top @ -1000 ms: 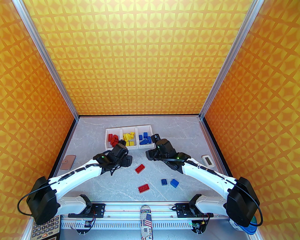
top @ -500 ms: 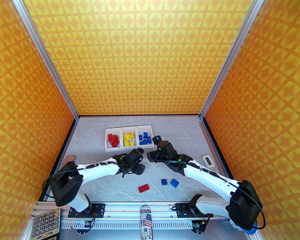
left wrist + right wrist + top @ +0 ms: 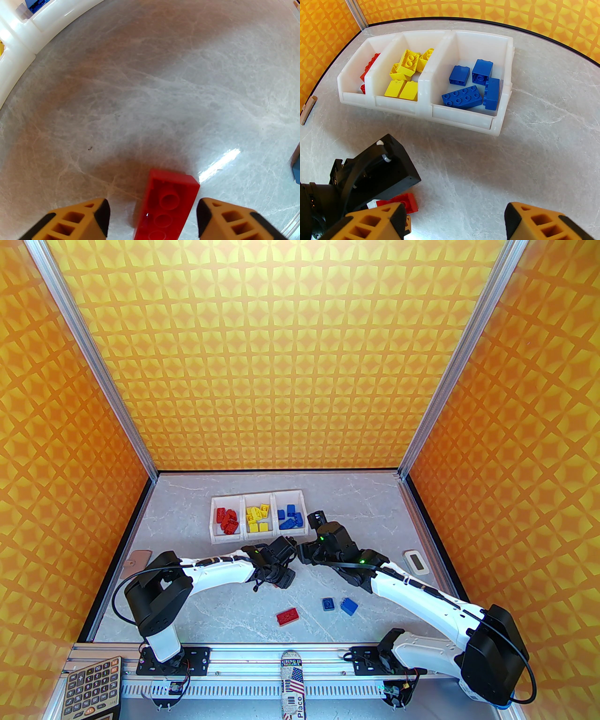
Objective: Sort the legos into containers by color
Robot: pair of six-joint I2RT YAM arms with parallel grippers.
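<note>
The left gripper [image 3: 152, 212] stands open astride a red brick [image 3: 167, 206] that lies flat on the table [image 3: 150, 93], a jaw on either side, not yet clamped. The right gripper [image 3: 454, 220], at its one o'clock, hangs open and empty. At eleven o'clock sit the bins [image 3: 461, 119], with reds, yellows and blues each in their own. Most of the job looks done to me. What's left is this brick, a second red brick [image 3: 287, 616] at six o'clock, and two blue bricks [image 3: 328, 603] at four o'clock.
</note>
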